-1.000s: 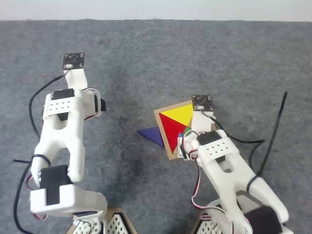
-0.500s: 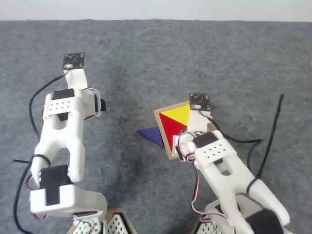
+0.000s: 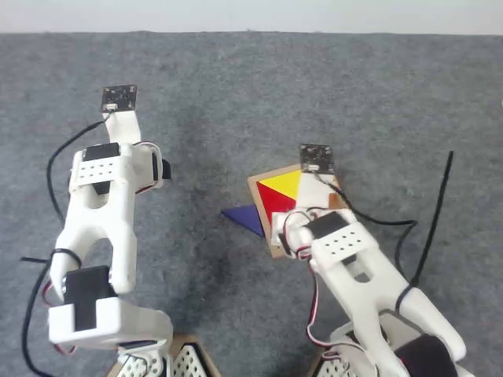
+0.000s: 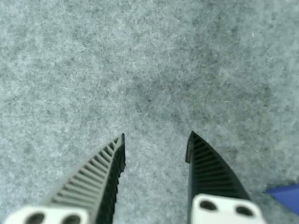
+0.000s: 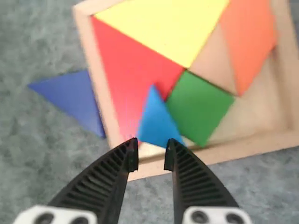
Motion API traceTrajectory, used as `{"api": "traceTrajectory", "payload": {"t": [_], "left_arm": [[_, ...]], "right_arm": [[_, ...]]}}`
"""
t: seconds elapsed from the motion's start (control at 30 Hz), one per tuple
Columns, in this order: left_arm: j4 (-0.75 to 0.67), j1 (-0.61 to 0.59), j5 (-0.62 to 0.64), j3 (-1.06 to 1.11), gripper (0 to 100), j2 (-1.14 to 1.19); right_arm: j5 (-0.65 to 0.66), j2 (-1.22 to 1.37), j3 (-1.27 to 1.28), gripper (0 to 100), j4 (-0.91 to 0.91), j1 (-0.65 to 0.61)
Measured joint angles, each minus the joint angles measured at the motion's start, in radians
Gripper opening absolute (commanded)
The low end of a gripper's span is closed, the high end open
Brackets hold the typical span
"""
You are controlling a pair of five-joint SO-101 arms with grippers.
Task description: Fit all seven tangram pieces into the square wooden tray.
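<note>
The square wooden tray (image 5: 233, 148) holds a yellow triangle (image 5: 163, 25), a red triangle (image 5: 126, 79), an orange piece (image 5: 245, 42) and a green square (image 5: 198, 105). A dark blue triangle (image 5: 72, 100) lies on the carpet against the tray's outer rim. My right gripper (image 5: 150, 151) hovers over the tray's near rim, holding a small light-blue triangle between its fingertips. My left gripper (image 4: 156, 140) is open over bare carpet, with a corner of the dark blue triangle (image 4: 285, 193) off to one side.
In the high view the tray (image 3: 265, 191) sits mid-table, partly covered by the right arm (image 3: 338, 243), with the dark blue triangle (image 3: 245, 217) at its left. The left arm (image 3: 102, 196) stands well apart. Grey carpet (image 3: 196, 94) surrounds everything.
The right arm has shifted left and a little farther over the tray. The light-blue triangle has moved with it. The left arm and the other pieces have stayed put.
</note>
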Motion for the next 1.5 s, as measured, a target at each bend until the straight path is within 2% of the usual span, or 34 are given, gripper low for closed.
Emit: {"api": "traceTrajectory", "payload": {"t": [0.1,0.43,0.7,0.9,1.1,1.33,1.5], "left_arm": [[0.0,0.0,0.0,0.0,21,0.0],[0.0,0.0,0.0,0.0,21,0.0],[0.0,0.0,0.0,0.0,21,0.0],[0.0,0.0,0.0,0.0,21,0.0],[0.0,0.0,0.0,0.0,21,0.0],[0.0,0.0,0.0,0.0,21,0.0],[0.0,0.0,0.0,0.0,21,0.0]], "right_arm": [[0.0,0.009,0.0,10.8,0.003,0.021],[0.0,0.009,0.0,10.6,-0.057,-0.078],[0.011,0.012,0.0,11.0,-0.06,-0.078],[0.035,0.153,-0.098,10.6,-0.063,-0.072],[0.012,0.319,-0.238,10.4,-0.026,0.029],[-0.003,0.295,-0.25,10.4,-0.011,0.12],[-0.003,0.175,-0.25,10.4,0.072,0.204]]}}
